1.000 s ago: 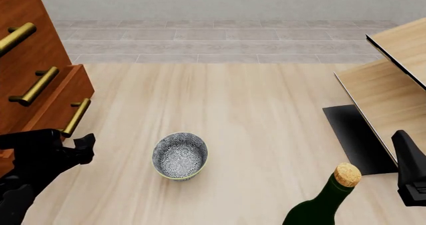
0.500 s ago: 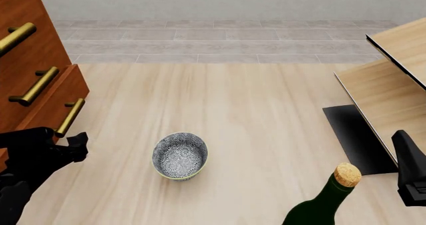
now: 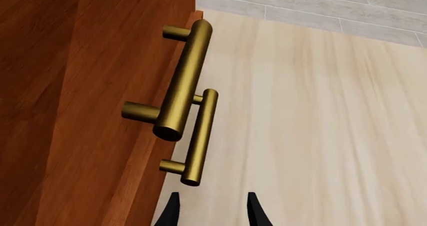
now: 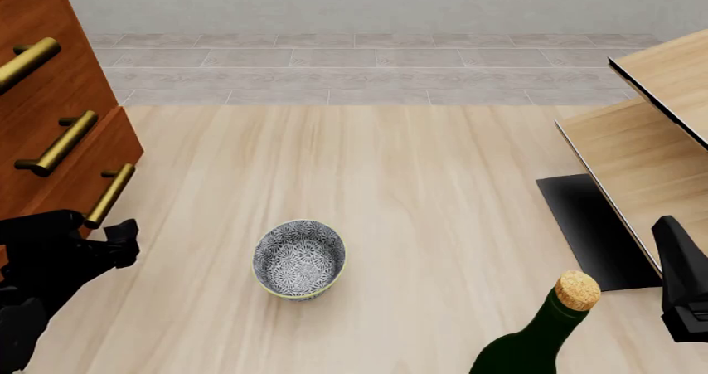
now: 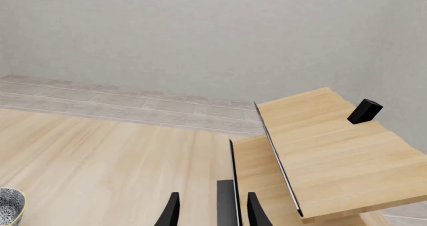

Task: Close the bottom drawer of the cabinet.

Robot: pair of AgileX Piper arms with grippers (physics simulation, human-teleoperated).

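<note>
Best to press squarely on the bottom drawer [image 4: 83, 179], just ahead of the narrowly parted, empty left tool [image 4: 111, 245], driving straight into the cabinet [image 4: 50, 100] without snagging its brass handle [image 4: 109, 196].

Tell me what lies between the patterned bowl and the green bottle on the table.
Nothing: in the front view only bare light-wood table separates the bowl from the corked bottle.

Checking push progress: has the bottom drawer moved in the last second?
Yes. The bottom drawer slid leftward into the cabinet, away from the stationary bowl.
</note>
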